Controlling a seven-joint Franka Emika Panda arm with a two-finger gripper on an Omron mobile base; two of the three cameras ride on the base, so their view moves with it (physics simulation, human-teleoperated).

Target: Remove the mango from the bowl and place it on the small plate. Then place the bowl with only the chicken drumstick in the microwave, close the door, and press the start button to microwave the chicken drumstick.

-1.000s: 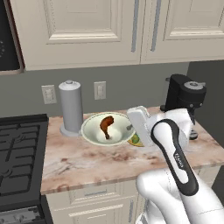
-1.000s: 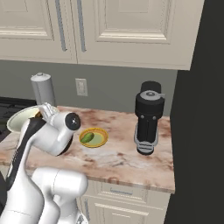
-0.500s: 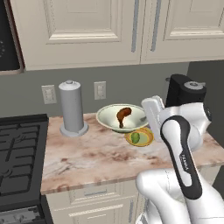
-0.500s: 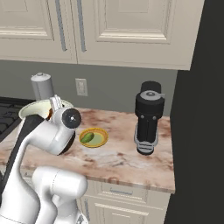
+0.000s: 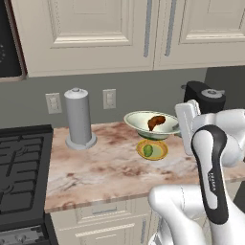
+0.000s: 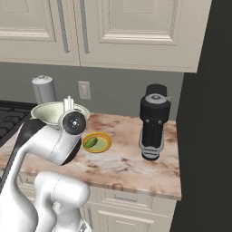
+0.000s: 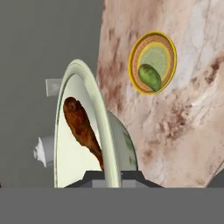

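A marbled pink-beige counter point(image 5: 105, 170) runs under cream wall cabinets point(image 5: 91, 33), with a grey backsplash behind.

The bowl point(image 5: 152, 125) is lifted clear of the counter, held up above the small plate point(image 5: 152, 150) and a little behind it. The gripper point(image 7: 112, 175) is clamped together on the bowl's rim at the side nearest the arm; in the hand view the rim runs straight up from between the finger tips. The chicken drumstick point(image 5: 156, 122) lies inside the bowl, its thick end away from the gripper and its thin bone end tapering toward the held rim, so its long axis runs roughly across the bowl toward the hand. The bowl tilts down toward the gripper in the left base view.

The mango point(image 5: 148, 150) rests on the small plate, off-centre against the yellow rim; in the hand view its long axis lies slantwise across the plate.

Around them: a grey paper towel holder point(image 5: 79, 117) stands upright to the left, well apart from the bowl, with two wall outlets point(image 5: 109, 98) behind it. A black coffee machine point(image 6: 154, 120) stands to the right near the counter's end. A black stove point(image 5: 21, 172) adjoins the counter on the far left, and the dark edge of the microwave point(image 5: 10, 43) shows above it.
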